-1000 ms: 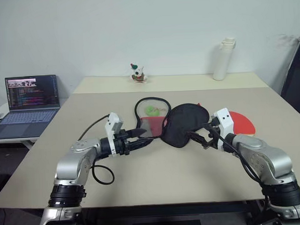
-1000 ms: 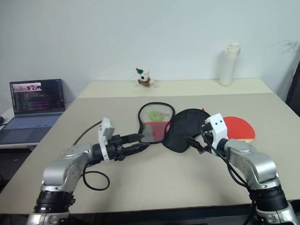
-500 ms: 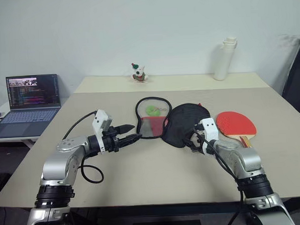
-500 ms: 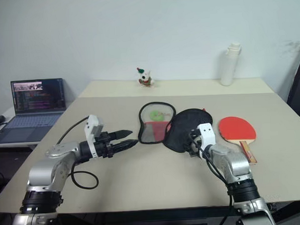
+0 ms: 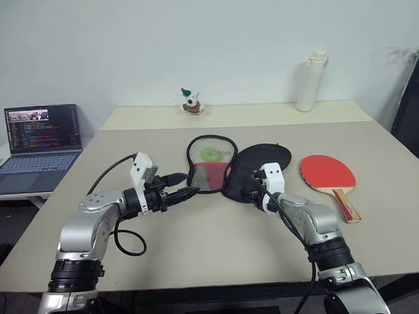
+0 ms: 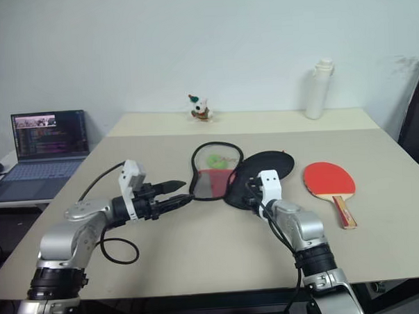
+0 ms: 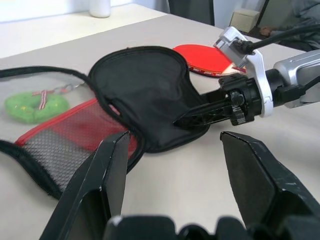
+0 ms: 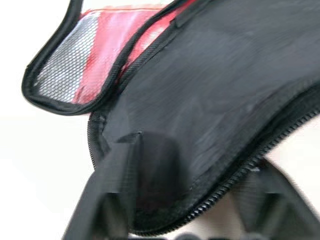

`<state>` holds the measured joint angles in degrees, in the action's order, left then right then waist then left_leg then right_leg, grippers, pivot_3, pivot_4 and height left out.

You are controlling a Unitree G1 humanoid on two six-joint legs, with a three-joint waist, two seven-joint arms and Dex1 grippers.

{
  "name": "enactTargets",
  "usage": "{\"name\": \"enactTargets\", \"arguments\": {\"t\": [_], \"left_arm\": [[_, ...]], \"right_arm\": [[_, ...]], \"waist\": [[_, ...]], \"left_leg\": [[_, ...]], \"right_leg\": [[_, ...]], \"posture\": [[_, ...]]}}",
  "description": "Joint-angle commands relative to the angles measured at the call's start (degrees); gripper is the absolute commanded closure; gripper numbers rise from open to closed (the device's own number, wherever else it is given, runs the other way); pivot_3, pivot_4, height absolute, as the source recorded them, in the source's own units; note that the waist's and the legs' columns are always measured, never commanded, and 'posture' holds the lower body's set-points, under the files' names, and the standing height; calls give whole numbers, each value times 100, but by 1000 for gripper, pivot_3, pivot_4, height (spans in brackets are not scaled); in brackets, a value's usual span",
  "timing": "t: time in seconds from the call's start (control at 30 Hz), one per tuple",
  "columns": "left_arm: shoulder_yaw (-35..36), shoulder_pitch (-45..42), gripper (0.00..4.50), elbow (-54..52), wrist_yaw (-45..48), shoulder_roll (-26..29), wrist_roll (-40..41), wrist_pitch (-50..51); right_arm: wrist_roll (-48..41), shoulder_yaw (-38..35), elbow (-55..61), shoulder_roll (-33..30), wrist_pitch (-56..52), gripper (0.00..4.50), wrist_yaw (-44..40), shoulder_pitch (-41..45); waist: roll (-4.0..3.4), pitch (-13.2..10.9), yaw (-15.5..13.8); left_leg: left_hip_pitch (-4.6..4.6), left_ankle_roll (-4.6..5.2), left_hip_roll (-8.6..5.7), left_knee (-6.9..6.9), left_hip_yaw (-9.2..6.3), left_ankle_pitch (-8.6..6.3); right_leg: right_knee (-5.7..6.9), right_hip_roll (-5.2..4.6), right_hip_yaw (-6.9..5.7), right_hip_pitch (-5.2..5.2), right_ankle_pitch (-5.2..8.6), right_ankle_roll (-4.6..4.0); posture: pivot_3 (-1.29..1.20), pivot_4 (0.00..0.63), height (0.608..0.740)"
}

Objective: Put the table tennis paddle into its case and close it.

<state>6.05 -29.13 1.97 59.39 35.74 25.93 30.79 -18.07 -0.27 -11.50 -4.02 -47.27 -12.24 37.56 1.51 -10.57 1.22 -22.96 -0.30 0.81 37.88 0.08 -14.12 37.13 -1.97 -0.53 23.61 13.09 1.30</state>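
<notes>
Soft black fabric case: light, floppy, best pinched at zipper rim. Right gripper clamping on that near edge; left gripper spread, nothing held.

Beige table against a plain white wall.

the room was evenly and softly lit from above, with faint shadows on the table beneath the arms and no harsh glare. the head views were sharp across the frame. the right wrist view was blurred, its fingers smeared and out of focus against the case.
</notes>
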Motion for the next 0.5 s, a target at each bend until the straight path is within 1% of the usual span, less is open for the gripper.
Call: {"name": "enactTargets", "arguments": {"t": [0.03,0.13,0.3,0.4,0.5], "left_arm": [[11,33,1361,-310,8,46,115,-29],[-27,86,1361,-382,6,40,138,-15],[-102,168,1361,-502,-22,-1,188,8],[-162,189,1361,-534,-23,-25,193,7],[-194,179,1361,-528,-31,-47,191,-1]], "right_arm": [[-390,-217,660,101,-459,3506,-52,-51],[-609,-248,1162,41,-942,4485,-101,-287],[-974,-364,1917,-242,-1685,4485,-210,-697],[-1125,-414,2171,-681,-2034,4485,-438,-885],[-1132,-429,2108,-1102,-2120,4485,-618,-897]], "waist": [[-1,-1,12],[-1,0,12],[-1,-1,11],[-1,-1,11],[-1,-1,17]], "left_leg": [[0,0,0,0,-1,0],[-1,0,-1,-1,-2,0],[-1,0,-3,-2,-1,0],[-1,0,-2,-1,0,0],[0,0,-2,-1,2,0]], "right_leg": [[1,0,0,0,0,0],[0,0,-1,1,0,0],[-2,-4,-1,1,1,0],[-2,-4,-1,1,8,13],[-3,-3,-1,0,13,21]], "posture": [[0,150,740],[0,150,740],[0,150,740],[0,150,740],[0,150,740]]}}
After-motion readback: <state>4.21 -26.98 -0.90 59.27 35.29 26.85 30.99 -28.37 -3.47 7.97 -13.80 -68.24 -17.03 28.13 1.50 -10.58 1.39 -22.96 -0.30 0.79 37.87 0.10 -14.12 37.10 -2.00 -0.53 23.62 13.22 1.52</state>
